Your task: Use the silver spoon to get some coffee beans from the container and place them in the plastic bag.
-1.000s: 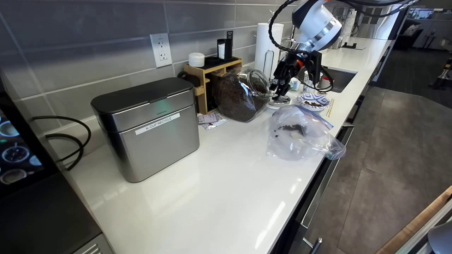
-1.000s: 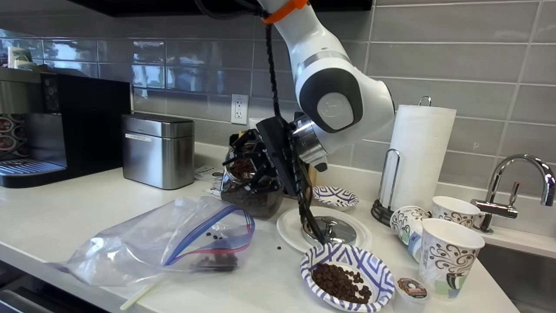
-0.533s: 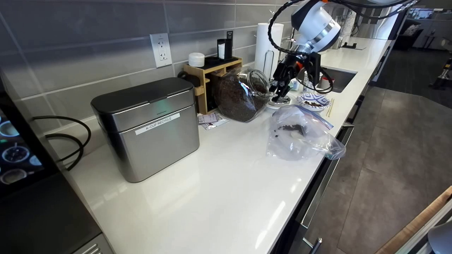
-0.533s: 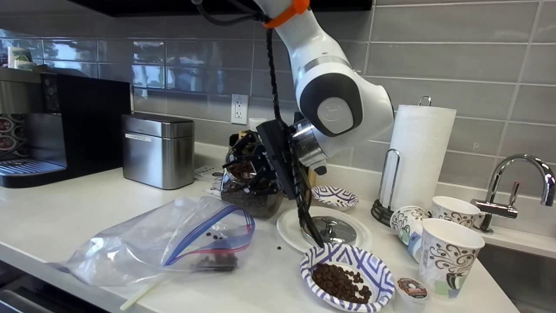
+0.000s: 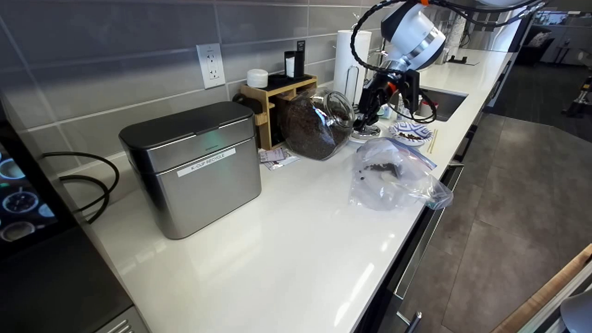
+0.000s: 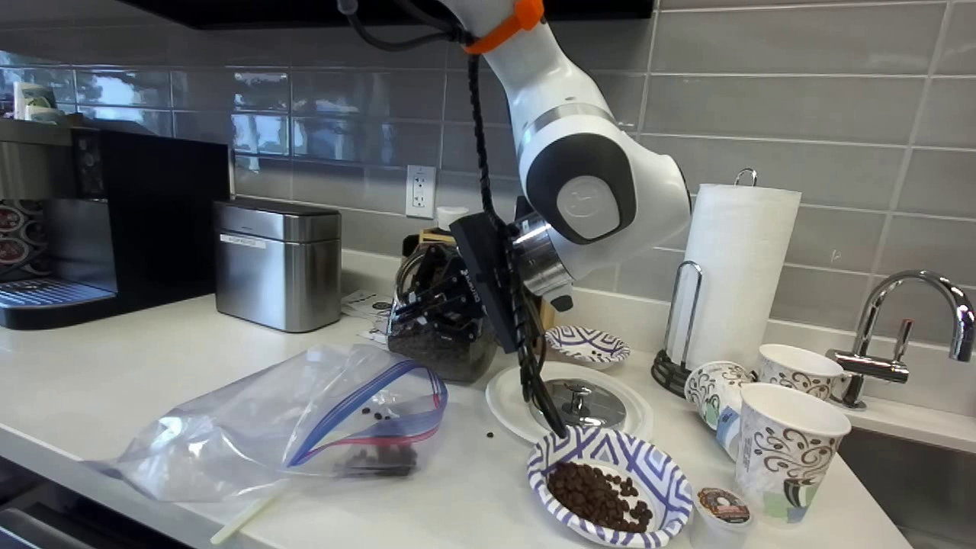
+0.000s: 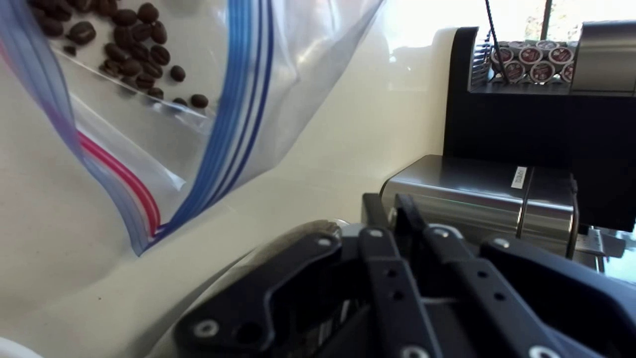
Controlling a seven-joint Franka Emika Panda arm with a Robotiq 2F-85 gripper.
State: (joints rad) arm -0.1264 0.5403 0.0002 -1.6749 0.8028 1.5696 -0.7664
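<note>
Several containers hold dark coffee beans (image 6: 598, 496): a glass jar (image 5: 319, 113), largely filled; a patterned bowl (image 6: 671, 484) with a loose heap to one side; and the clear plastic bag (image 6: 252, 419), lying on the tabletop (image 5: 277, 259) with a small pile just inside its zip. In both exterior views the hand (image 6: 404, 306) is at the jar's mouth; the wrist view shows its fingers almost together, and whether they grip anything I cannot tell

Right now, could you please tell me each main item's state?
Gripper: jaws close together, grip unclear
Plastic bag: lying open, coffee beans inside
Glass jar: uncovered, mouth slanted
Metal lid: on white plate
Front bowl: holding coffee beans
Recycle box: closed
Paper cups: two upright, one tipped
Towel roll: upright
</note>
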